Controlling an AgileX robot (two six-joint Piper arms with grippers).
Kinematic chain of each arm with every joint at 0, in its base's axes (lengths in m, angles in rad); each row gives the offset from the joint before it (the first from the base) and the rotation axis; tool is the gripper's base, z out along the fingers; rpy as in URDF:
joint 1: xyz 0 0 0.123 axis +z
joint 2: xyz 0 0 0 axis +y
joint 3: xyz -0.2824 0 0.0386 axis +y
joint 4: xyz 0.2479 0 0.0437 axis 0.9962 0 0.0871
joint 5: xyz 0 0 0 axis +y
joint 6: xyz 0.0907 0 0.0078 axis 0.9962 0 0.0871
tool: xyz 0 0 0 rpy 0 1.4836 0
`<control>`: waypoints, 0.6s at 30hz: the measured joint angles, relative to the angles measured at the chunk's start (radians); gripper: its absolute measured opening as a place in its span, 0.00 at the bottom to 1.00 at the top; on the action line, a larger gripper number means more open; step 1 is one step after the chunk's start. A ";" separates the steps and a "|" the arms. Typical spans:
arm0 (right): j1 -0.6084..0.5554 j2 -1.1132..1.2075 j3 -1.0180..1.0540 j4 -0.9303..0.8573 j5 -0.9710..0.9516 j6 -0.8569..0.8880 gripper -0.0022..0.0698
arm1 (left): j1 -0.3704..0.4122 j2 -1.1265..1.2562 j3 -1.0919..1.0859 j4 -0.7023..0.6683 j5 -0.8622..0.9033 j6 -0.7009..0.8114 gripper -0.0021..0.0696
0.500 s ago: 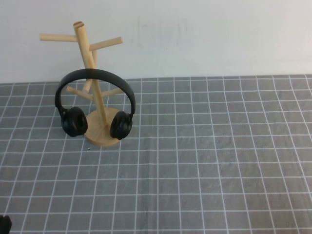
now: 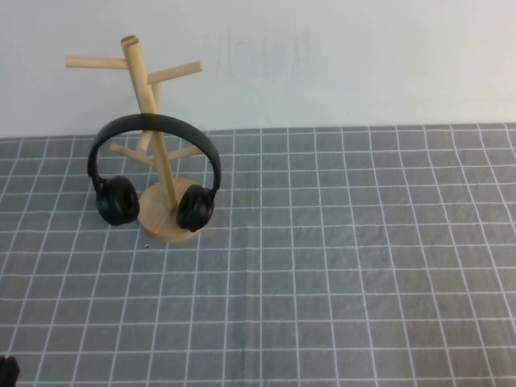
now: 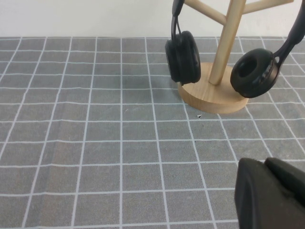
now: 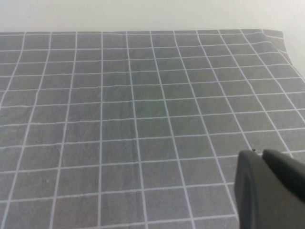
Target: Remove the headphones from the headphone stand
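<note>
two earcups hang one on each side of the pole: the headphones sit on the headphone stand, near the far left corner of the grid mat. the thin headband arches over the slanted pole and appears to rest on a lower peg, so the weight of the cups keeps the band seated. both cups hang low, level with the round disc base, the right one in front of it. in the left wrist view one cup faces edge-on beside the base and the other shows its padded opening, so expect the set to swing when touched.

you should judge the task as not yet begun: nothing grips the headphones. to free them, the band must likely be lifted up and off the peg, toward the near edge, because the peg slopes upward away from the pole. the light stand could tip or slide if the band drags on it.

the left gripper is at the near left corner of the mat, well apart from the stand, facing it; its jaws are shut and empty. the right gripper is over the right part of the mat and faces the far right corner; its jaws are shut and empty too.
</note>
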 joint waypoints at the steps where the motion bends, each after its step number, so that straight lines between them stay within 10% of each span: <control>1: 0.000 0.000 0.000 0.000 0.000 0.000 0.02 | 0.000 0.000 0.000 0.000 0.000 0.000 0.02; 18: 0.000 0.000 0.000 0.000 0.000 0.000 0.02 | 0.000 0.000 0.000 -0.007 0.000 0.000 0.02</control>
